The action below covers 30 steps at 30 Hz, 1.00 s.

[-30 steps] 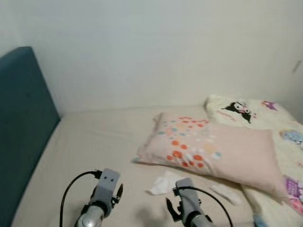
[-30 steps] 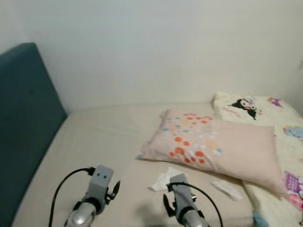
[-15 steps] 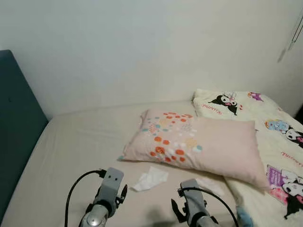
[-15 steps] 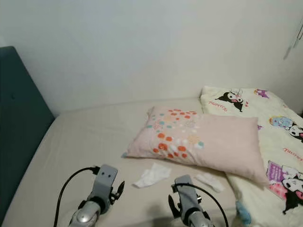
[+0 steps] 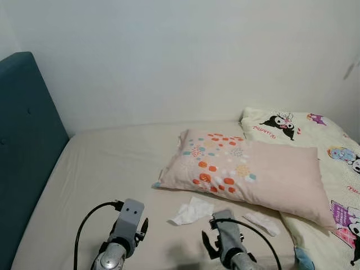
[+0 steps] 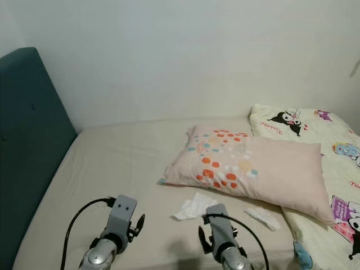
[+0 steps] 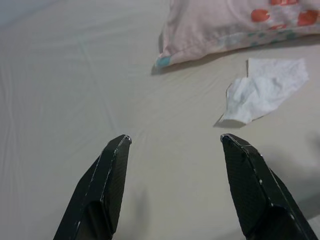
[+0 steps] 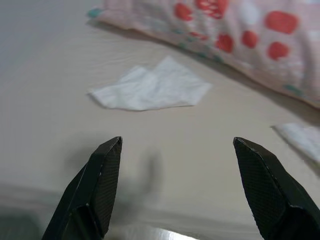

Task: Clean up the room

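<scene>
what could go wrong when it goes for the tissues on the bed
The crumpled tissue lies close to the pillow, so the open right gripper might pinch the pillowcase too. The tissue is thin and flat on the soft sheet, so the fingers may bunch up fabric. A second tissue, by the blanket, may be missed.

View has been panned back left since half a second ago: headboard (image 5: 25,152) is seen wider again, pillow (image 5: 247,174) and tissue (image 5: 192,211) shifted right in frame.
</scene>
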Motion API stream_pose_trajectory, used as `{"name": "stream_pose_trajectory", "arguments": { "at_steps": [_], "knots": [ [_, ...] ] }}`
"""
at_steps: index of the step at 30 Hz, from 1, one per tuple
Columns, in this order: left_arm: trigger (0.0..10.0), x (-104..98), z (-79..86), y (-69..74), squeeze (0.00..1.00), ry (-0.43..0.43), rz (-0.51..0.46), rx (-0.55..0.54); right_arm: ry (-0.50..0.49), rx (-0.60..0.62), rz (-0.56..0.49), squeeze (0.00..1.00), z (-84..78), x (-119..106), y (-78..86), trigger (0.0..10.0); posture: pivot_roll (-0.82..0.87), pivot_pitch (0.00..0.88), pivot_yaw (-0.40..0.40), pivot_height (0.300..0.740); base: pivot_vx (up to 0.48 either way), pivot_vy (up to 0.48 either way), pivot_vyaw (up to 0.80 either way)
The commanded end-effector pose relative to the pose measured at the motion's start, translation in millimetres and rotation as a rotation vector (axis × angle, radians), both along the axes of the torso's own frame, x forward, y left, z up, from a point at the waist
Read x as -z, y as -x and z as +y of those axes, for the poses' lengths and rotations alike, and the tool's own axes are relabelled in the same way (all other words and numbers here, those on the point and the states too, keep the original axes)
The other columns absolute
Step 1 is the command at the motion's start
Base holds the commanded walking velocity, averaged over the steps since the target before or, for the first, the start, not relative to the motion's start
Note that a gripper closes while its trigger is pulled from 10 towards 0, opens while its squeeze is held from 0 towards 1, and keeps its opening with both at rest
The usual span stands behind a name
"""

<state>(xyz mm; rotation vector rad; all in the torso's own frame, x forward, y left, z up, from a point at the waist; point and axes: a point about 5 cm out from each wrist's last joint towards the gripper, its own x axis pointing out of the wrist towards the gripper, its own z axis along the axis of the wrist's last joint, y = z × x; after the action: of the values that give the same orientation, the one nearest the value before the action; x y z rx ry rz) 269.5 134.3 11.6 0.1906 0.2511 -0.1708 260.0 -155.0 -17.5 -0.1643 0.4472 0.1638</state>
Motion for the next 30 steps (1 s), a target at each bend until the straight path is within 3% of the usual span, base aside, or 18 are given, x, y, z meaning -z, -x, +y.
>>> {"name": "stream_pose_trajectory", "arguments": {
  "at_steps": [1, 9, 30],
  "knots": [
    [10.0, -2.6, -1.9, -1.0, 0.00, 0.012, -0.009, 0.007, -0.014, 0.014, -0.020, 0.00, -0.1, -3.9, -3.6, 10.0, -0.03, 0.037, -0.011, 0.740, 0.000, 0.000, 0.00],
    [10.0, -5.9, -4.0, -2.3, 0.00, 0.032, -0.020, 0.034, -0.028, 0.037, -0.054, 0.00, -4.6, -12.2, -12.3, 10.0, -0.04, 0.038, -0.006, 0.702, 0.000, 0.000, 0.00],
    [10.0, -6.7, -5.1, -0.9, 0.00, 0.031, -0.021, 0.053, -0.028, 0.042, -0.063, 0.00, -6.6, -13.2, -12.3, 10.0, -0.04, 0.043, -0.004, 0.634, 0.000, 0.000, 0.00]
  ]
}}
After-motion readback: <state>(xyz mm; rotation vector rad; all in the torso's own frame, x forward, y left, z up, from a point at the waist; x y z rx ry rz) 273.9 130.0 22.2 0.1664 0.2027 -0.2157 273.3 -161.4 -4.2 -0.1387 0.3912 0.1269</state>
